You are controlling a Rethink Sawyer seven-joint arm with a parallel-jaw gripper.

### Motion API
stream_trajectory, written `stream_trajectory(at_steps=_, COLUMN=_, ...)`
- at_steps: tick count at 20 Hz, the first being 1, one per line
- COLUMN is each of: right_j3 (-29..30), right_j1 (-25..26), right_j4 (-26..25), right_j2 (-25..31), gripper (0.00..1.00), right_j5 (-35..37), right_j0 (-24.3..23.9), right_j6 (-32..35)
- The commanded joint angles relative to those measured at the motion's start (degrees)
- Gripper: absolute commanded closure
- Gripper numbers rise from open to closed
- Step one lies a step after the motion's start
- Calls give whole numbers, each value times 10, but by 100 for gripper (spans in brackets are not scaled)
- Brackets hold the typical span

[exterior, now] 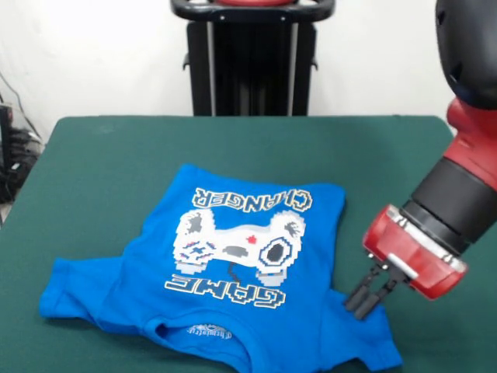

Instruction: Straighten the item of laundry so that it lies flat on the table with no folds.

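Observation:
The item of laundry, a bright blue T-shirt, lies print side up on the green table, left of centre and toward the near edge. Its collar faces the near edge and its hem the far side. The left sleeve is spread out. The right sleeve is angled toward the near edge, and the cloth around the collar is creased. My gripper comes down from the right on the red and black arm. It is shut, and its fingertips are just above the shirt's right edge by the sleeve. No cloth is pinched between them.
The black pedestal stands behind the table's far edge. Some cables hang beyond the table's left side. Bare green cloth stretches across the far half of the table and to the right of the shirt.

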Motion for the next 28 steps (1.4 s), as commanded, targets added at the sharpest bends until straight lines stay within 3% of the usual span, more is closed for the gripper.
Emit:
stream_trajectory(at_steps=1, right_j3=-10, right_j1=47, right_j4=26, right_j2=-41, gripper=100, right_j5=76, right_j0=17, right_j6=236)
stream_trajectory(at_steps=7, right_j3=-33, right_j1=78, right_j4=47, right_j2=-8, gripper=100, right_j5=21, right_j0=-6, right_j6=241)
stream_trajectory(at_steps=11, right_j3=-6, right_j1=57, right_j4=92, right_j2=108, gripper=100, right_j5=-51, right_j0=-45, right_j6=151)
stream_trajectory(at_steps=14, right_j3=23, right_j1=32, right_j4=129, right_j2=191, gripper=100, right_j5=-66, right_j0=-74, right_j6=74)
stream_trajectory(at_steps=28, right_j3=46, right_j1=-4, right_j4=133, right_j2=228, gripper=100, right_j5=-14, right_j0=-78, right_j6=44)
